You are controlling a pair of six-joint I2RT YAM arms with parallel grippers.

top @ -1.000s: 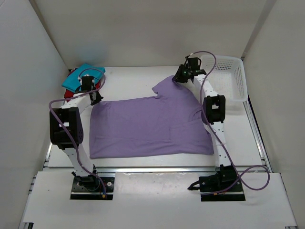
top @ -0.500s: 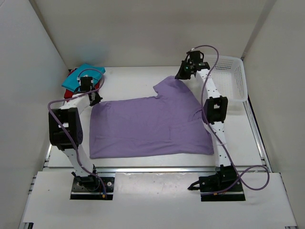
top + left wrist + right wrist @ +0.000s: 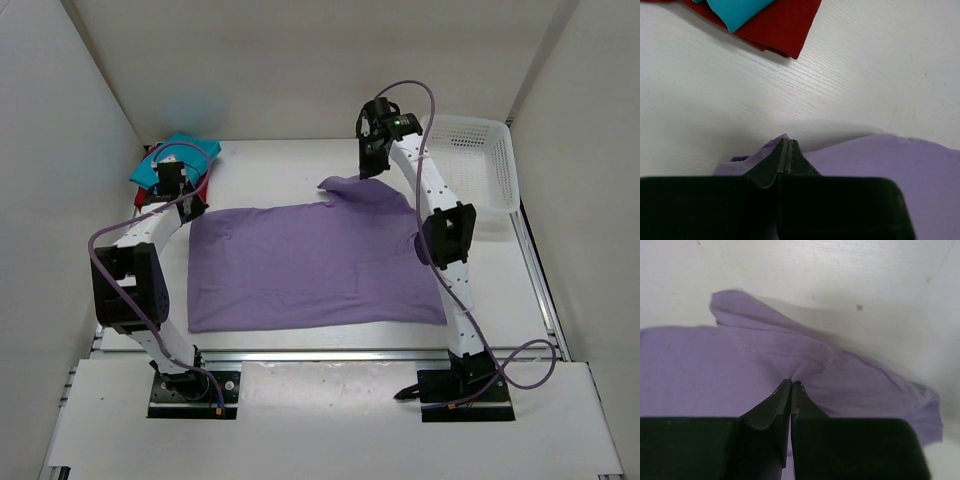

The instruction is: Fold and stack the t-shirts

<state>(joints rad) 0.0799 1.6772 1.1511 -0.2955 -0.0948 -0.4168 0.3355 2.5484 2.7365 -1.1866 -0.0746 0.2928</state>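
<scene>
Two slim white robot arms (image 3: 456, 300) with bulky black joint housings (image 3: 121, 290), black base plates (image 3: 190, 393) and looping purple cables (image 3: 522, 372).

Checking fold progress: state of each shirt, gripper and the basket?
lavender shirt, spread unfolded, far edge pinched at both ends
red shirt, folded, bottom of stack
teal shirt, folded, atop red shirt
left gripper, shut on lavender shirt
right gripper, shut on lavender shirt
basket, upright, looks empty
</scene>
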